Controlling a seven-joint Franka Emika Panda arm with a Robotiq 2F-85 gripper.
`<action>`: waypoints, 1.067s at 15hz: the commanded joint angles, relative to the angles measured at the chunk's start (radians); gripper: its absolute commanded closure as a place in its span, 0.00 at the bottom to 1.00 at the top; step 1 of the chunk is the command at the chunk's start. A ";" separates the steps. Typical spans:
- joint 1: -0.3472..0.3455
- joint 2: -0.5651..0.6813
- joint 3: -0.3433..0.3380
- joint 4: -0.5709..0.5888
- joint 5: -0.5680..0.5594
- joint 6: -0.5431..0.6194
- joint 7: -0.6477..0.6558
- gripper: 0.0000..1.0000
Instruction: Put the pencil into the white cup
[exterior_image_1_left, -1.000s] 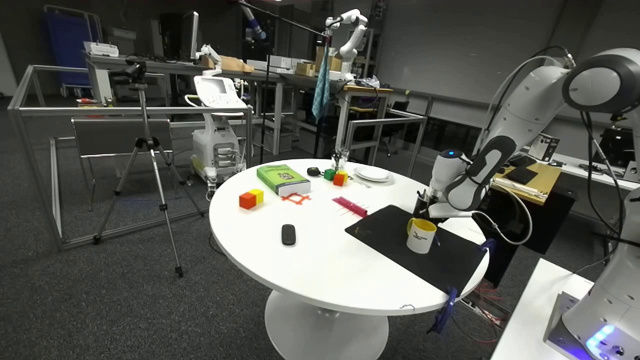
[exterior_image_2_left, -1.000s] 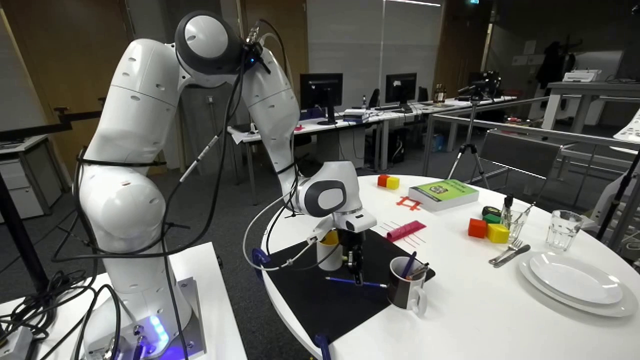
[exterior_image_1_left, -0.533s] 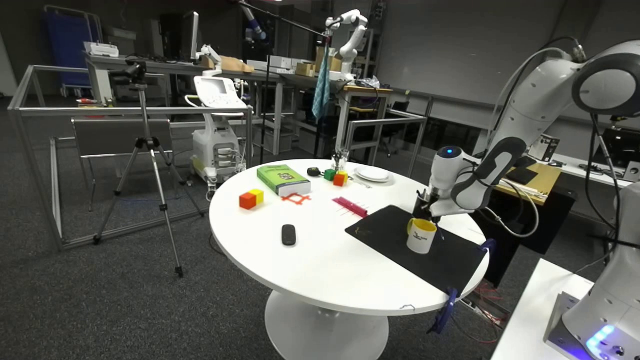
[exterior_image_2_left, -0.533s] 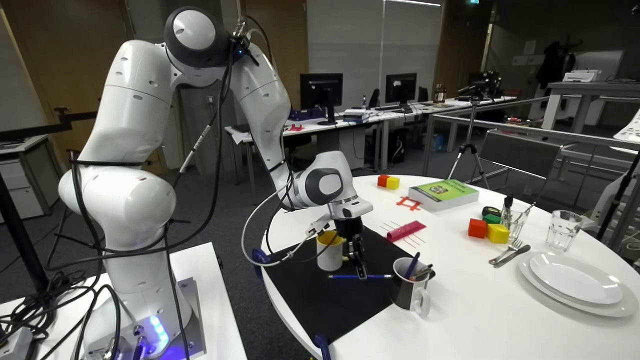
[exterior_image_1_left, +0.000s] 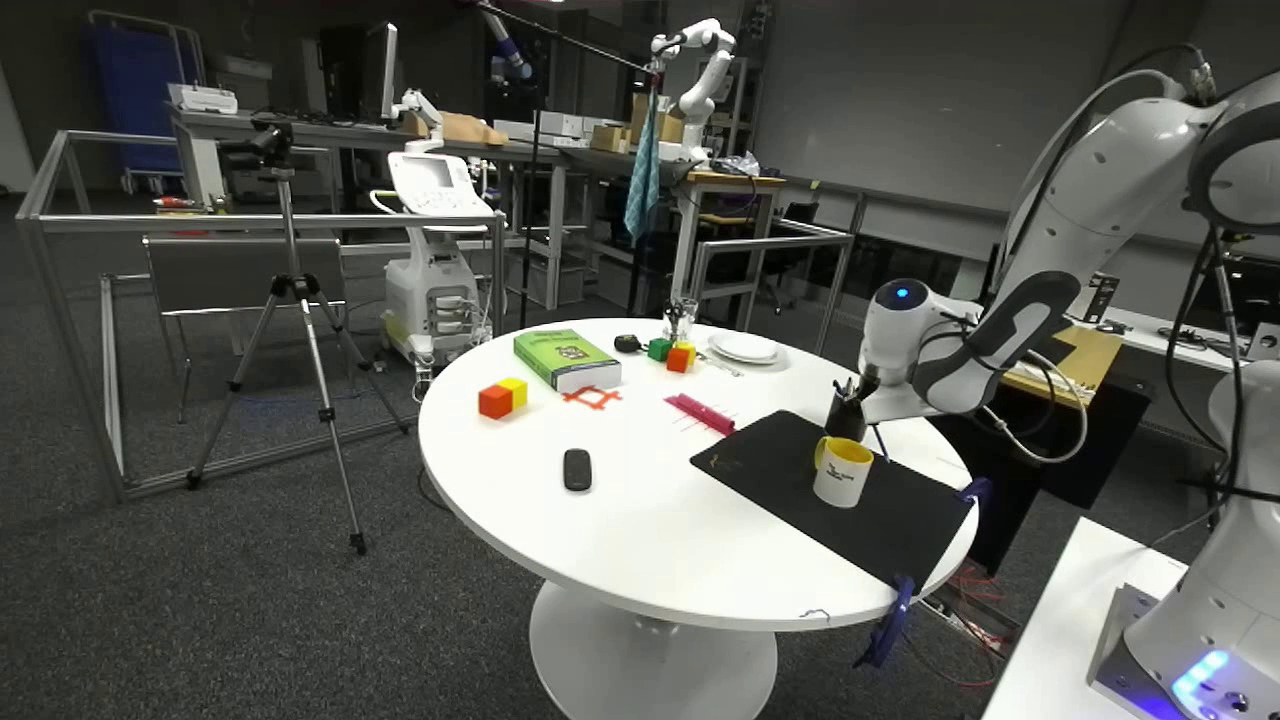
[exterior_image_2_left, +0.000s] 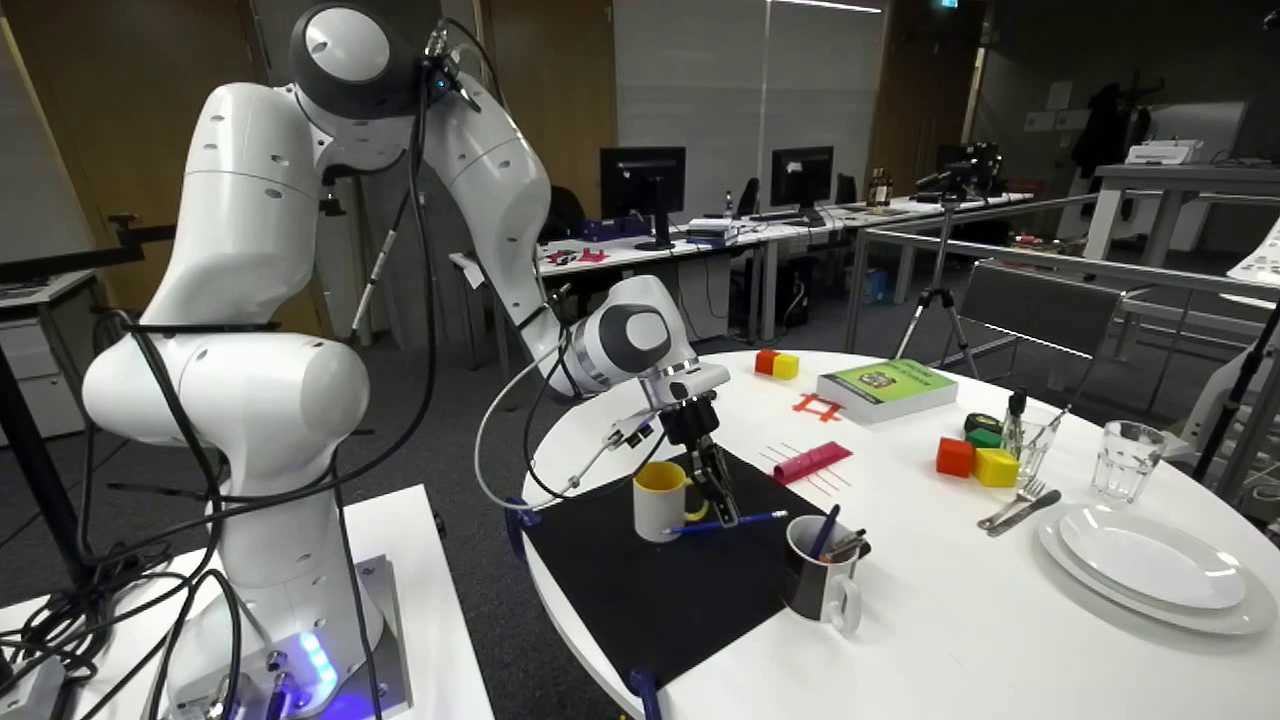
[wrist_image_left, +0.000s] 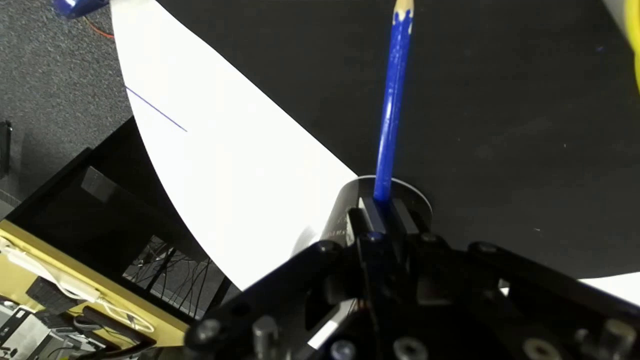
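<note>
The white cup with a yellow inside stands upright on a black mat in both exterior views (exterior_image_1_left: 842, 484) (exterior_image_2_left: 657, 510). Its yellow edge shows at the wrist view's top right corner (wrist_image_left: 634, 30). My gripper (exterior_image_2_left: 730, 516) is shut on the blue pencil (exterior_image_2_left: 763, 517), beside the cup's handle and above the mat. In the wrist view the fingertips (wrist_image_left: 386, 215) pinch the pencil (wrist_image_left: 392, 105), its sharpened end pointing away from me, apart from the cup. In an exterior view a short piece of the pencil (exterior_image_1_left: 880, 442) shows behind the cup; the fingers are mostly hidden there.
A black-and-white mug with pens (exterior_image_2_left: 808, 585) stands close to the gripper, also under the fingertips in the wrist view (wrist_image_left: 417, 200). A pink object (exterior_image_2_left: 812, 460), a green book (exterior_image_2_left: 885, 385), colored blocks (exterior_image_2_left: 954, 456), plates (exterior_image_2_left: 1245, 612) and glasses are on the table.
The gripper has risen and tilted. The pencil has risen off the mat and turned in the gripper's grasp. The cup and the mug look unmoved.
</note>
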 joint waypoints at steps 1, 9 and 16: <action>0.151 -0.022 -0.146 -0.045 -0.018 -0.009 0.033 0.98; 0.434 0.049 -0.395 -0.099 0.121 0.034 -0.001 0.98; 0.525 0.147 -0.366 -0.085 0.300 0.046 -0.005 0.98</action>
